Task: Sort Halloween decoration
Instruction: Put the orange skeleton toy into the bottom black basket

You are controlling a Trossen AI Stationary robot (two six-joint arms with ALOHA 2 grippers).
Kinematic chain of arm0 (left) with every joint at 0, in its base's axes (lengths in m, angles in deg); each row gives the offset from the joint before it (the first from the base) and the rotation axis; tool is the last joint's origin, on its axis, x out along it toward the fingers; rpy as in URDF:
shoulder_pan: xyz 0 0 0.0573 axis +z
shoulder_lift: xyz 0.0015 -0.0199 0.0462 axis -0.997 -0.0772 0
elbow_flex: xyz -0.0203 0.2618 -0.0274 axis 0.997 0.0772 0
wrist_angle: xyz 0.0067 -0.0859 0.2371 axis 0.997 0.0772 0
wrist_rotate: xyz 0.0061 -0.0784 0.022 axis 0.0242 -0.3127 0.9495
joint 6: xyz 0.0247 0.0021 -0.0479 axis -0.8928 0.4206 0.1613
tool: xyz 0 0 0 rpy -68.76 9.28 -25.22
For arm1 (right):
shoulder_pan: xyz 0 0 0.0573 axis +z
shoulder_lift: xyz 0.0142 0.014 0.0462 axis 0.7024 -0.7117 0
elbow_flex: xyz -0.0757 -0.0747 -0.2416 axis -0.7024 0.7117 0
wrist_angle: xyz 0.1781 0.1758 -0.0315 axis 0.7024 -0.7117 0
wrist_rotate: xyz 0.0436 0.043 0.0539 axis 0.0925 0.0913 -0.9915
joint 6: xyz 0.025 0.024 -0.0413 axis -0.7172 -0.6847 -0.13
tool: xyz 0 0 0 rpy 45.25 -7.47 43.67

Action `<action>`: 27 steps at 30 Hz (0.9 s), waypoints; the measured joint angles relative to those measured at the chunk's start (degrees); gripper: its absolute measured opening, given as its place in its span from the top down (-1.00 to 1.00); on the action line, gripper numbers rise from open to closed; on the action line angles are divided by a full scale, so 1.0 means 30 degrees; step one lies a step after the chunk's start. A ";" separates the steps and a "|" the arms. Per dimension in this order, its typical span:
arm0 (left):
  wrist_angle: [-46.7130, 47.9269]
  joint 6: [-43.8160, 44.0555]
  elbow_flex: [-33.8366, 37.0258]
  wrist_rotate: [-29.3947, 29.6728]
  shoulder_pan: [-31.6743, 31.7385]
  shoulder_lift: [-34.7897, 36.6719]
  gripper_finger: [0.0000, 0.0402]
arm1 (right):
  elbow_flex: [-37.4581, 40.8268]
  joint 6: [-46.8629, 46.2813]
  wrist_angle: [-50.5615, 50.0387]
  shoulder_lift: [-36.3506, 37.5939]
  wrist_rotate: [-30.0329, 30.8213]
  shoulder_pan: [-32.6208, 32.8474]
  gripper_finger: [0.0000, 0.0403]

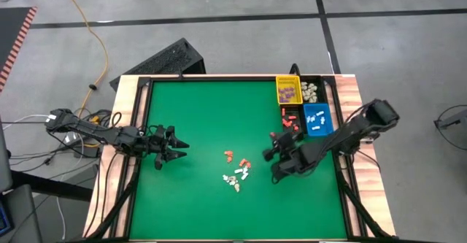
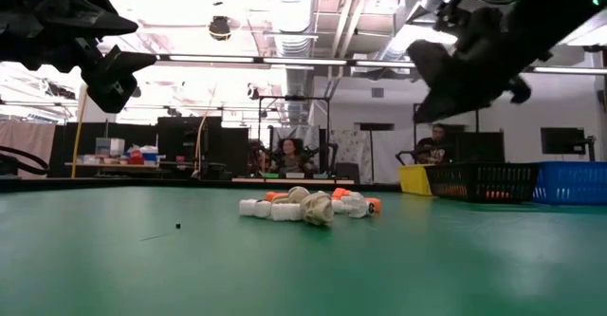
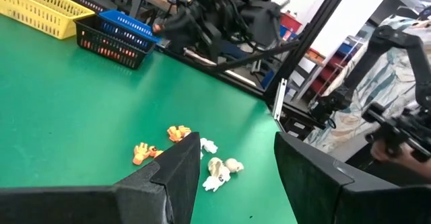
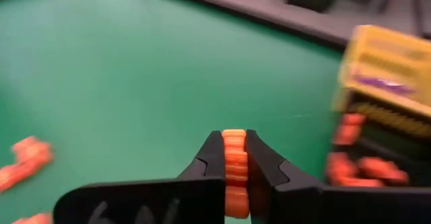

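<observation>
Gripper first, going from the counter's left edge: the left gripper hangs above the green counter near that edge with its fingers partly open and nothing between them, pointing toward the middle. Next comes the unsorted Halloween decoration, a loose pile of trinkets just right of the counter's centre, cream-white pieces toward the near edge and orange-red ones toward the far edge; it lies between the two arms. Right of the pile the right gripper is raised off the surface, its fingers pinched narrowly on one orange-red ribbed trinket, whose long axis runs along the fingers. At the far right corner stand the bins: a yellow bin, a blue bin, and a black bin between them that already holds orange-red pieces. Judging by colour, the held piece belongs in that black bin, which lies from the right gripper toward the far right corner, so the right arm is the nearer one for the drop.
</observation>
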 joint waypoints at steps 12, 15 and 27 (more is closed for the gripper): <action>0.0000 0.0071 0.0007 -0.0002 0.0001 0.0000 0.10 | 0.0794 -0.4628 -0.8162 0.2210 -0.2074 -0.3837 0.82; 0.0006 0.0076 0.0007 0.0000 -0.0003 0.0000 0.10 | 0.1712 -0.4505 -0.7573 0.2218 -0.2964 -0.4744 0.82; 0.0015 0.0319 0.0007 -0.0062 0.0005 0.0000 0.10 | 0.3709 0.3238 -0.2580 0.5314 -0.5689 -0.7753 0.80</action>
